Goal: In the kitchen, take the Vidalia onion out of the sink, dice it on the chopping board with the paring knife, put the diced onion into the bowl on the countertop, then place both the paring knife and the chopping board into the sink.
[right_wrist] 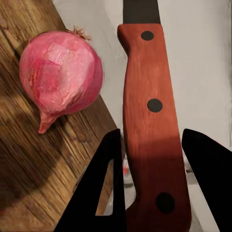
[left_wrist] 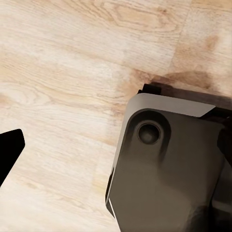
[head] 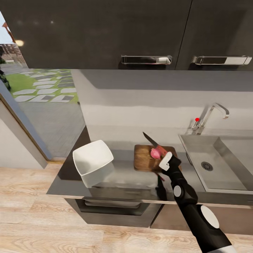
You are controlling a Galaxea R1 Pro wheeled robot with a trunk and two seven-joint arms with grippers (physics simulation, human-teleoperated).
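Observation:
The brown chopping board [head: 144,160] lies on the dark countertop [head: 123,179], left of the sink [head: 225,175]. The pinkish-red Vidalia onion [head: 154,152] [right_wrist: 60,72] rests whole on the board [right_wrist: 34,164]. My right gripper [head: 164,159] [right_wrist: 152,169] is shut on the red handle of the paring knife [head: 156,144] [right_wrist: 152,121], just beside the onion. The dark blade points away over the board's far edge. The white bowl [head: 93,160] stands on the counter left of the board. My left gripper [left_wrist: 118,150] hangs open over the wood floor.
A chrome tap [head: 207,117] with a red dot stands behind the steel sink, whose drain [head: 207,166] shows. Black wall cabinets [head: 105,31] hang above. An open doorway [head: 38,91] lies at the left. The robot's dark base [left_wrist: 169,164] is below the left gripper.

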